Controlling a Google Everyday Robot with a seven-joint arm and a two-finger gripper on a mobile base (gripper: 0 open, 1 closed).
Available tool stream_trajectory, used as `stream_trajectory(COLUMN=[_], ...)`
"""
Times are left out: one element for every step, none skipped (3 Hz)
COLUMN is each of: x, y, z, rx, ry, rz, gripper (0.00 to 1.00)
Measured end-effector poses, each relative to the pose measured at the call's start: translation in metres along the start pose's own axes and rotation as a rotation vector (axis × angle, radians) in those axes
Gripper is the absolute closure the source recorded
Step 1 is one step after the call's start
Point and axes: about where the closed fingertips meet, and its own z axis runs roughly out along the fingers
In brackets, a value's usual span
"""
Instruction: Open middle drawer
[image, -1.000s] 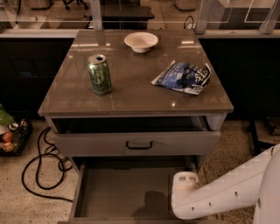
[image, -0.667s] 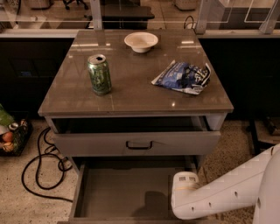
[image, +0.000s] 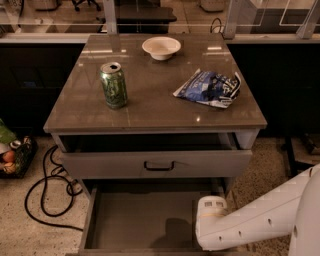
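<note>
Unmoved, 1 end effector (image: 210, 209) seemingly over middle drawer (image: 142, 220).

tabletop (image: 150, 107) glossy | can (image: 113, 85) shiny metal | arm (image: 250, 222) smooth plastic | hand hidden lower right

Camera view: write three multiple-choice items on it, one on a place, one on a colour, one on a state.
1. Where does the green can stand?
A. in a drawer
B. on the cabinet top, left part
C. on the floor

2. What colour is the bowl?
A. white
B. red
C. black

3. How is the middle drawer?
A. shut flush
B. lifted onto the top
C. pulled far out

Answers: 1 B, the can stands upright left of the blue snack bag. 2 A, the bowl is pale white. 3 C, its tray lies exposed below the top drawer.

The gripper is out of view; only the white arm shows, lower right.
</note>
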Motion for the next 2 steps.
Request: stream_trajectory(x=[0.0003,0.0003], y=[0.0007,0.0008], z=[0.0004,0.0005], rx=[-0.002,-0.002], ry=[0.0,0.0], rz=[0.0,0.0], gripper=[0.0,0.0])
